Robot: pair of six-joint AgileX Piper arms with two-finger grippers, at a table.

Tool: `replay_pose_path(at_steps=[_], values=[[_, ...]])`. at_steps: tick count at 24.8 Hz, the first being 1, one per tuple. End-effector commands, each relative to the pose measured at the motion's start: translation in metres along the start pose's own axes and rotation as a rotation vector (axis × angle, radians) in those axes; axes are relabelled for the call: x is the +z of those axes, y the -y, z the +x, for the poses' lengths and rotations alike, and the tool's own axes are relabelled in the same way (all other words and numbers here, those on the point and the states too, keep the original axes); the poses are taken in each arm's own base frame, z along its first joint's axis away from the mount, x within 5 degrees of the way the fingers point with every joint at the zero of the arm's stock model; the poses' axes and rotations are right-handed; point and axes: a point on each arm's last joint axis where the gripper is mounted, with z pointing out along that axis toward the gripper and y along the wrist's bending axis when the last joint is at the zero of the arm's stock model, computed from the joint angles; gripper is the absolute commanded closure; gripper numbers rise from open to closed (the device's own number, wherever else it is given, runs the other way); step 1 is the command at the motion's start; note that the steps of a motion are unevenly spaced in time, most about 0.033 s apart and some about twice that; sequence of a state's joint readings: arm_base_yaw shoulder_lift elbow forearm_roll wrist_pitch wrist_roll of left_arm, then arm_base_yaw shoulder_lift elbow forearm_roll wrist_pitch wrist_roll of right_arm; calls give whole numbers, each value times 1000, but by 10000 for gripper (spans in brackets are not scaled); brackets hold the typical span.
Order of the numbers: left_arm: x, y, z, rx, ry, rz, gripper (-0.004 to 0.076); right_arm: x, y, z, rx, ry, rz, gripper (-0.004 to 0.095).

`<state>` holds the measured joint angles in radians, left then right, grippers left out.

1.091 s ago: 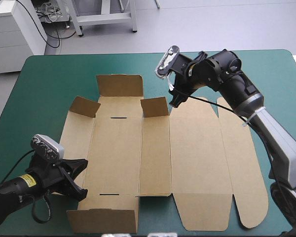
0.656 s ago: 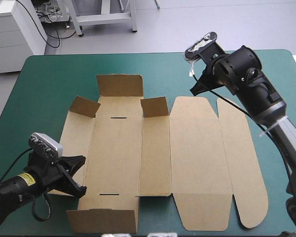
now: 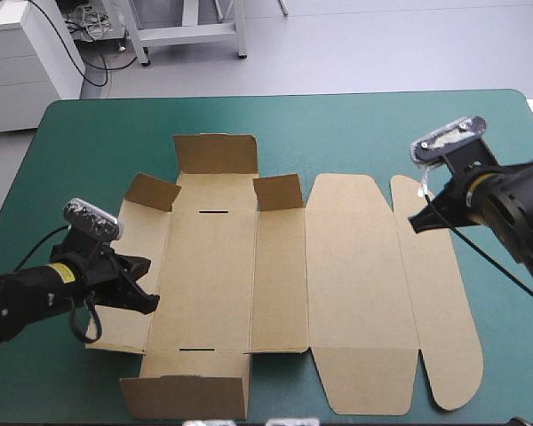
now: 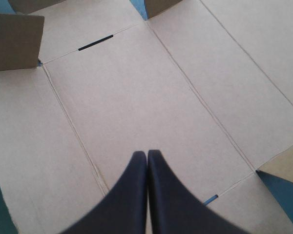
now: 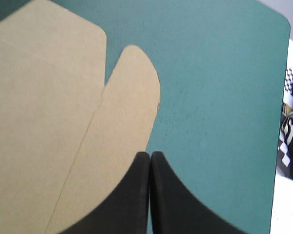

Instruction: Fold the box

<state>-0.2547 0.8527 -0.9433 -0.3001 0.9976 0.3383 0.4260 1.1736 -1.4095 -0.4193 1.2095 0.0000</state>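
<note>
Since earlier, the right gripper (image 3: 415,222) has swung from the far edge of the box (image 3: 338,284) to its right flap. Both grippers' fingers are together, the left gripper (image 3: 147,300) over the box's left wall. The box lies mostly flat on the cover (image 3: 89,133); a push from closed fingers may slide it instead of raising a wall.

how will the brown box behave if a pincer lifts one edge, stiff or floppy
The box would probably stay stiff within each panel, since the raised flaps stand on their own. It would likely hinge at the crease lines rather than lift whole. Lying thin and flat on the teal-green cover, it may slide when pushed.
</note>
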Motion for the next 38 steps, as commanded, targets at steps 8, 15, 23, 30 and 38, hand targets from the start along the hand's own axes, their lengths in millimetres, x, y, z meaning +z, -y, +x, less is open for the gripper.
replay_pose_path(at_steps=[8,15,23,30,38], values=[[42,-20,-66,-14,-208,69,731,-8,-5,93,112,14,37,930],[42,-36,-82,-44,-253,86,731,-18,-8,120,144,59,27,930],[3,-122,-66,-356,-72,-32,731,-21,-7,127,140,82,32,930],[-42,-178,-31,-605,39,-234,731,-22,-8,124,123,112,29,930],[-62,-203,-9,-812,99,-287,651,-22,-8,121,125,143,21,930]])
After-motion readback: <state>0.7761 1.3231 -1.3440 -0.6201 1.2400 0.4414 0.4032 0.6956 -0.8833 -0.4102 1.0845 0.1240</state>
